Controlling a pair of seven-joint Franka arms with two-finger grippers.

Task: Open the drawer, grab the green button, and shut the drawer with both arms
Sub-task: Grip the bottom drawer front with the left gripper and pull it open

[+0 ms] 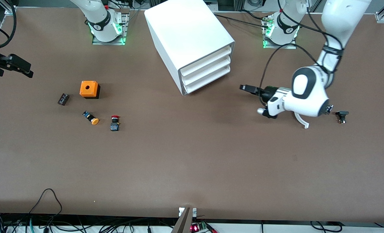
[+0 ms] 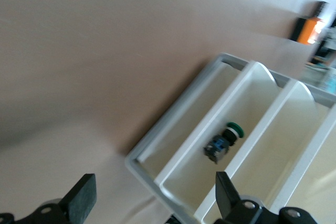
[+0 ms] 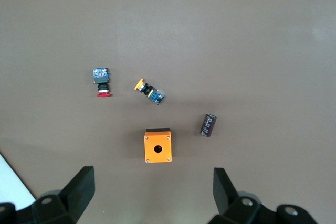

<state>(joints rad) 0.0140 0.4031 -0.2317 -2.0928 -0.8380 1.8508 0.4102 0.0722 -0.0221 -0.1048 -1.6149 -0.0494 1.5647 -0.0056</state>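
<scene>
**Status.** The cabinet stood on the table, well apart from both grippers, its open face turned toward the left gripper. All three drawers sat flush in the front view. The lowest drawer was not yet drawn out.

**Left arm.** The left gripper hovered low over the table, ahead of the cabinet face and short of it. Its jaws were fully released and empty, touching nothing.

**Right arm.** The right gripper waited over the right arm's end of the table, jaws spread and empty. Below it lay an orange box, a dark cylinder, the orange-capped button and the red-capped button.

**Task item.** The button, green-capped, lay inside a drawer tray in front of the left gripper. Which tray could not be told.

**Progress (judged).** No step was complete. Opening, retrieval and closing all remained.
</scene>
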